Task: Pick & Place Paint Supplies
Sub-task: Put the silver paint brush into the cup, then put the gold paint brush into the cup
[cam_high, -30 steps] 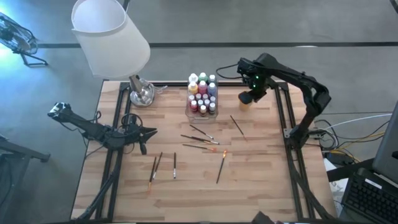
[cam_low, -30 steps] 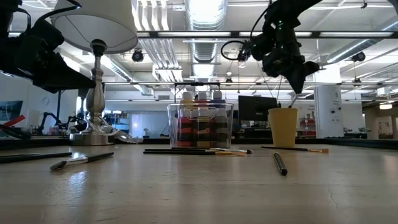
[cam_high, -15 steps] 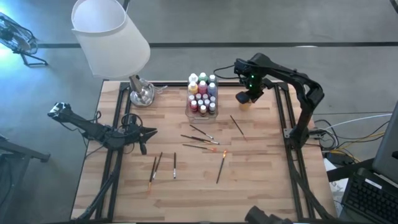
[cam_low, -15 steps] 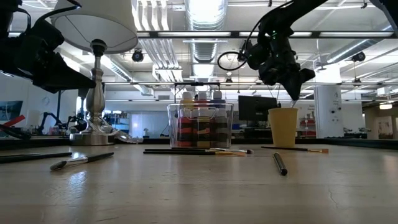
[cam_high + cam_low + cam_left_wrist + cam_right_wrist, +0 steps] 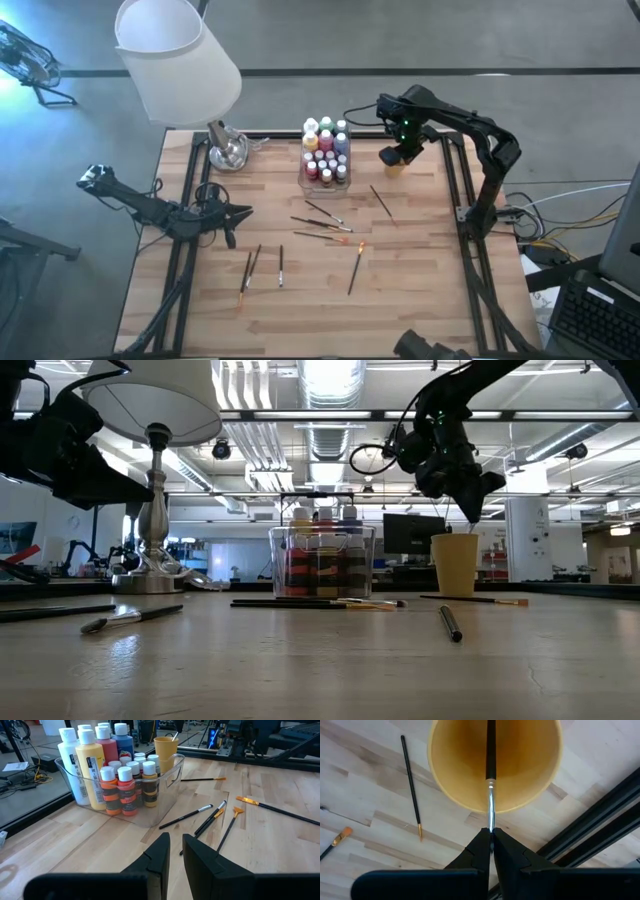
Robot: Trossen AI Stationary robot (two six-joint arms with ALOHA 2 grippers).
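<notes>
Small paint bottles with white caps stand inside a clear box at the table's far middle. Several thin dark-handled paintbrushes lie loose on the wood in front of it, one nearer the right. My right gripper hangs over the yellow cup at the far right, shut on a paintbrush. My left gripper waits by the left edge, its fingers a little apart, touching nothing. My right gripper pinches the paintbrush at its silver ferrule end between the two fingertips, coming from above and pointing down. The brush hangs below the fingers in line with them, and its dark handle reaches down inside the cup.
A lamp with a white shade and metal base stands at the far left corner. More brushes lie toward the near left and middle. Black frame rails run along the table's sides.
My right gripper has moved slightly toward the table's left and down over the cup, carrying the brush with it, then held still for the last half second. The brush handle now sits lower in the cup.
</notes>
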